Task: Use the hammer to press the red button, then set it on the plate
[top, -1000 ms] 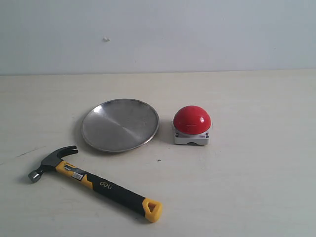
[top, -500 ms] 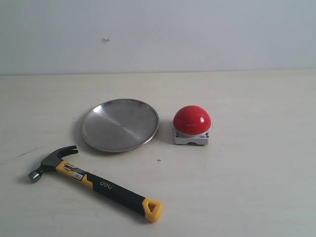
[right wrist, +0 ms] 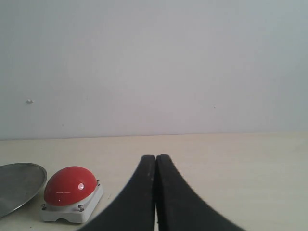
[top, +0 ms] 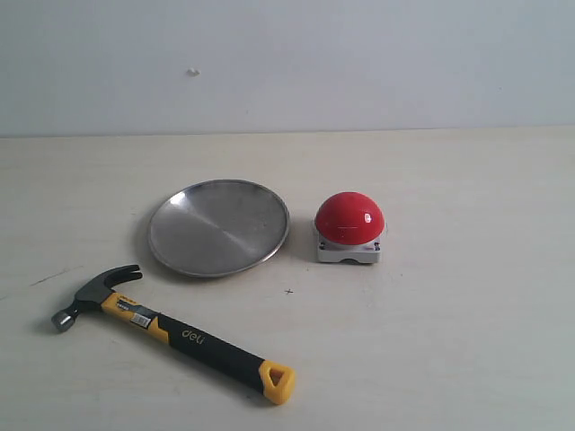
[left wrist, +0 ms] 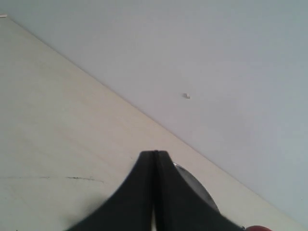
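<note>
The hammer (top: 171, 334) lies flat at the front left of the table, its dark head to the left and its yellow end toward the front middle. Behind it rests the silver plate (top: 218, 227), with the red button (top: 349, 225) just to its right on a grey-white base. Neither arm shows in the exterior view. My left gripper (left wrist: 154, 153) is shut and holds nothing; an edge of the plate (left wrist: 192, 185) peeks out past its fingers. My right gripper (right wrist: 156, 157) is also shut and empty, with the red button (right wrist: 70, 190) and the plate (right wrist: 19, 185) off to one side.
The pale wooden table (top: 467, 314) meets a plain light wall (top: 359, 63) at the back. A small dark speck (top: 288, 291) marks the tabletop in front of the button, and a faint scratch (top: 45, 278) lies near the hammer head.
</note>
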Motion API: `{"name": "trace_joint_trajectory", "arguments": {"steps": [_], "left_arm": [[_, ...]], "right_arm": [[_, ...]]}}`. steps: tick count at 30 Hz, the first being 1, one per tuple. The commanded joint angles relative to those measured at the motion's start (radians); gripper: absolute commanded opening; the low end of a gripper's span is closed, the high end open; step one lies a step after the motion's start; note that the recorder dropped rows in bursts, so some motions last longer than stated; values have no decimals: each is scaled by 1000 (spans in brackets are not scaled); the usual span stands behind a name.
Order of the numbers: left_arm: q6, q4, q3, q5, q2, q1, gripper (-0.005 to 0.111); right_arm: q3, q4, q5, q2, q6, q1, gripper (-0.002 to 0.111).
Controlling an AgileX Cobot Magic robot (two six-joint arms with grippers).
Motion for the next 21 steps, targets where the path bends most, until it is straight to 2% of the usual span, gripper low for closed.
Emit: {"name": "trace_joint_trajectory", "arguments": {"steps": [1, 4, 11, 16, 21], "left_arm": [[0, 4, 2, -26, -6, 3, 0], [-50, -6, 2, -35, -6, 3, 0], [-58, 0, 2, -267, -6, 1, 0], [-143, 0, 2, -269, -5, 1, 0], [-143, 59, 0, -282, -5, 1, 0]], "right_arm": [[5, -1, -5, -7, -6, -5, 0], [5, -1, -5, -7, -4, -5, 0], [5, -1, -5, -7, -6, -5, 0], [5, -1, -5, -7, -4, -5, 0], [5, -1, -5, -7, -4, -5, 0]]}}
